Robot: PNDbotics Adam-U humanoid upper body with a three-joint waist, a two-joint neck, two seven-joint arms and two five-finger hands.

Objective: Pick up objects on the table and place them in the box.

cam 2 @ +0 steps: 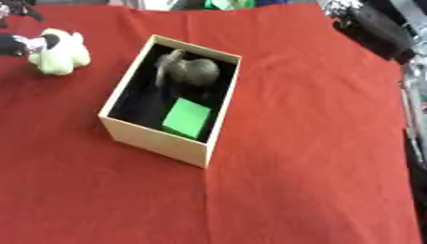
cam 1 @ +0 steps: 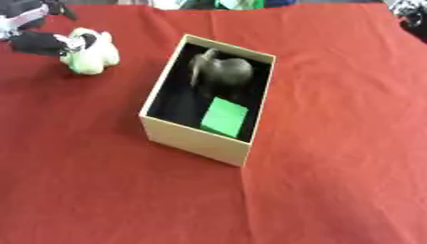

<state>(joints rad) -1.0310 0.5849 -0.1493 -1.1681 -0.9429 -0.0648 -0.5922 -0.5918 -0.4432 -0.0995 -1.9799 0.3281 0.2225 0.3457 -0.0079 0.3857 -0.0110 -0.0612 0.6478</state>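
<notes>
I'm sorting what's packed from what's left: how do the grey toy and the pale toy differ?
The grey toy lies inside the box, at its far end beyond a green block; the pale toy sits outside on the red cloth, left of the box. The grey toy is dark, the pale toy whitish-green. Nothing touches the grey toy; the left hand is at the pale toy. Both look like soft animal figures.

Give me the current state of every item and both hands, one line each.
box: upright on the red cloth, open, no lid visible.
grey elephant toy: inside the box, far end.
green block: inside the box, near end.
pale plush toy: on the cloth, left of the box.
left hand: at the plush toy, touching it; grip unclear.
right hand: at the top right edge of the view.
</notes>
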